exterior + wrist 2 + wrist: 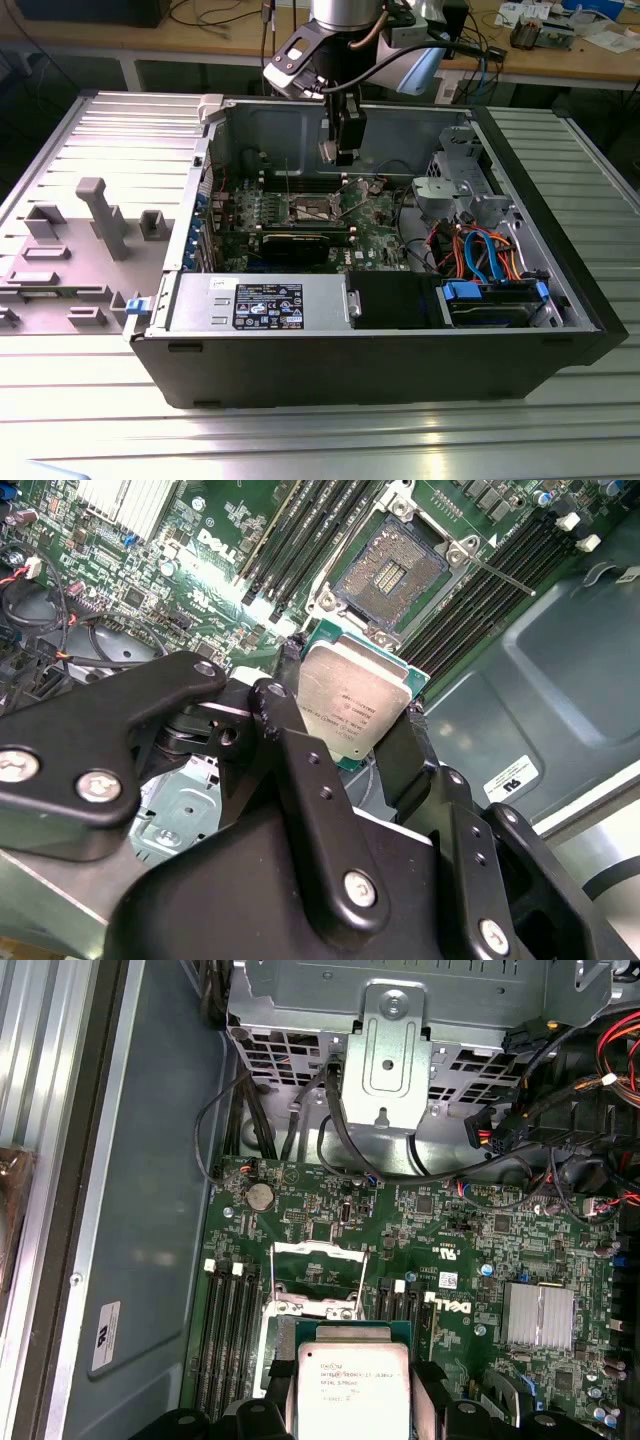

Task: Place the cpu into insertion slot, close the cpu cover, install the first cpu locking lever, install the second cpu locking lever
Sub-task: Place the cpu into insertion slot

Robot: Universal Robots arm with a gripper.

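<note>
**Now: cpu (352, 708) clamped in the gripper (345, 715), over the open slot (388, 573)**

In the second wrist view the two black fingers (402, 752) press on opposite edges of the cpu, which is held with its dull silver top up and a green rim showing round it. The cpu hangs clear of the board (450, 1230), not seated. The slot lies bare just beyond the cpu in that view, its field of contacts uncovered. Long black memory slots (300, 535) run on either side, and a thin lever (497, 576) sticks out past one corner. In the first wrist view the cover (315, 1248) is swung open on the side of the slot toward the grey drive cage (395, 1040). Black cables (345, 1130) trail from the cage to the board. In the exterior view the gripper hangs inside the open case (400, 350), above the board and a little to the exterior view's right of the slot. The grey power supply (260, 300) lies along the case wall nearest that camera.
</note>
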